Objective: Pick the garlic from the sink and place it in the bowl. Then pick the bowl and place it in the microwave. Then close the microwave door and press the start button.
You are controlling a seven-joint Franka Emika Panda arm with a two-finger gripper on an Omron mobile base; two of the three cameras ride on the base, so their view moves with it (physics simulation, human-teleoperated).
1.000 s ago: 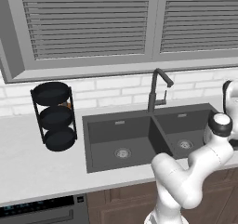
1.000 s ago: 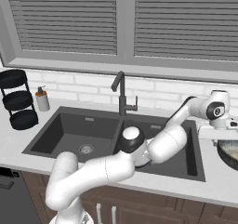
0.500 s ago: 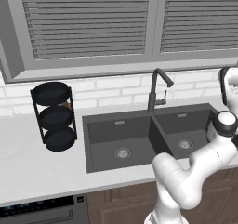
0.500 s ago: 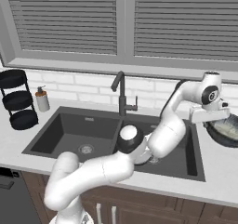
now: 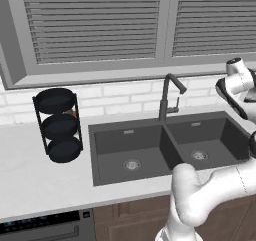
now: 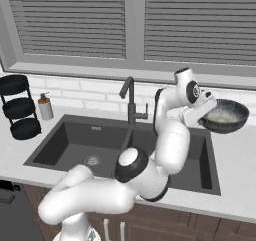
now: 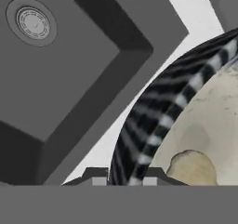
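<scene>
Your claw (image 6: 200,116) is pinched shut on the rim of the round, dark speckled bowl (image 6: 223,116), holding it level above the right of the dark grey sink (image 6: 70,147) so the small cream garlic (image 7: 193,167) stays inside.

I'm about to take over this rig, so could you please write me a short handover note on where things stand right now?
Gripper: shut on the rim of the bowl, held in the air over the counter to the right of the sink.
Garlic: lying inside the bowl.
Done: garlic moved to the bowl, bowl picked up.
Left: carry the bowl to the microwave, set it inside, close the door, press start.
</scene>
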